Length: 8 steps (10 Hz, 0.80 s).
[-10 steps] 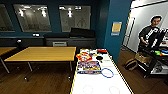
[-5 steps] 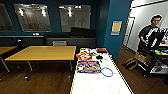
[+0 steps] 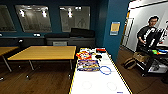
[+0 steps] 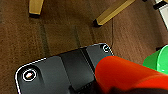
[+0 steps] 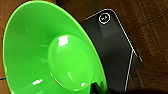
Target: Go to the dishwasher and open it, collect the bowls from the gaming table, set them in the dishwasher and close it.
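Green bowl [image 5: 50,62] apparently at right wrist.

Your bright green bowl [image 5: 50,60] sits close to the right wrist camera, tilted, glossy inside facing you. The pale gaming table [image 3: 100,83] stretches ahead, colourful print at its far end.

Teal walls [image 3: 105,22], dark wood floor [image 3: 45,77]

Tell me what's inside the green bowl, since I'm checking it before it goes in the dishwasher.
The green bowl looks empty: just glossy reflections on its bottom. Its lower rim runs out of the picture, so that part goes unseen.
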Motion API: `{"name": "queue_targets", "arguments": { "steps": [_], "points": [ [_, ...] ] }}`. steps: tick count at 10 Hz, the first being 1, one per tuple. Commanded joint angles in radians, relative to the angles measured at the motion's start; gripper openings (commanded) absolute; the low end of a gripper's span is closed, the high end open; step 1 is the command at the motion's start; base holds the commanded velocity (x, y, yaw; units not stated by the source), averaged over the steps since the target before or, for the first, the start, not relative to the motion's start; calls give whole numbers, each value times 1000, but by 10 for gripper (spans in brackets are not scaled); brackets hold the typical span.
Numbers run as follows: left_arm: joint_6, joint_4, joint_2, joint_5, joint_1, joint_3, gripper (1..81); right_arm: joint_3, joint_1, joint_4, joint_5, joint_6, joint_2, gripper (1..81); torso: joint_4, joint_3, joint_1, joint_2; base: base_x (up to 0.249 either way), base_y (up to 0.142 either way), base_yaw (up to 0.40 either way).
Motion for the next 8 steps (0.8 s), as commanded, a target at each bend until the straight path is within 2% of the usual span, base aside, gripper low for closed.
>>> {"name": "queue_targets", "arguments": {
  "steps": [1,8],
  "points": [
    [2,13,-18,22,-61,9,10,2,53,-16,-46,-2,-11,10,0,0,1,0,-107,0,0],
    [4,14,5,22,-59,-28,10,-18,56,-21,-46,-2,6,10,0,0,1,0,-108,0,0]
  ]
}}
